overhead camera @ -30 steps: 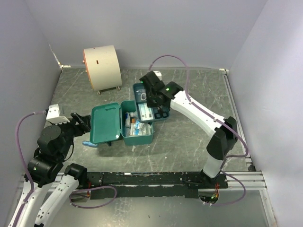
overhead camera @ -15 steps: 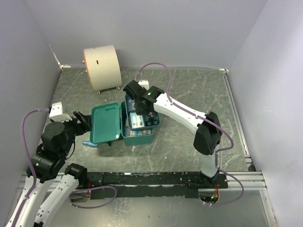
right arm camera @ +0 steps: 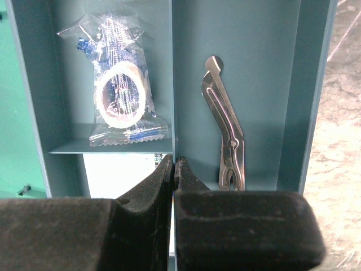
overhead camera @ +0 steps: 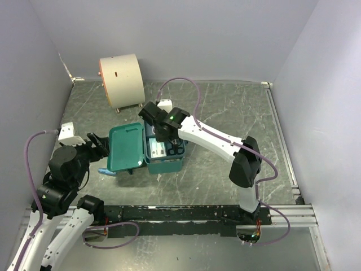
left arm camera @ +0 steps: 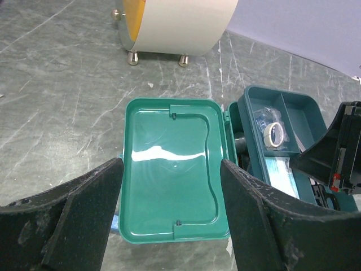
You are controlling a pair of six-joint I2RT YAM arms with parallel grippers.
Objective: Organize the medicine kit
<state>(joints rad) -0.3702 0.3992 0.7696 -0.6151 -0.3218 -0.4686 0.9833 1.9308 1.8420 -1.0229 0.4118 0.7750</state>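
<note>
Right gripper, clamped on the divider of a shallow blue-teal plastic tray, holds it over the open teal-green plastic medicine kit beneath; seating it squarely likely follows. Left gripper gapes.

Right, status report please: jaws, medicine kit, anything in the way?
Left gripper jaws open, by lid. Right gripper jaws shut on divided tray, over open medicine kit. Nothing blocking visible.

The box opening is partly covered by the tray pinched in the right gripper. The right arm blocks the rear-right approach. The open lid sits raised on the left, ahead of the spread left gripper. The drum stands rear left. The table at right is passable.
</note>
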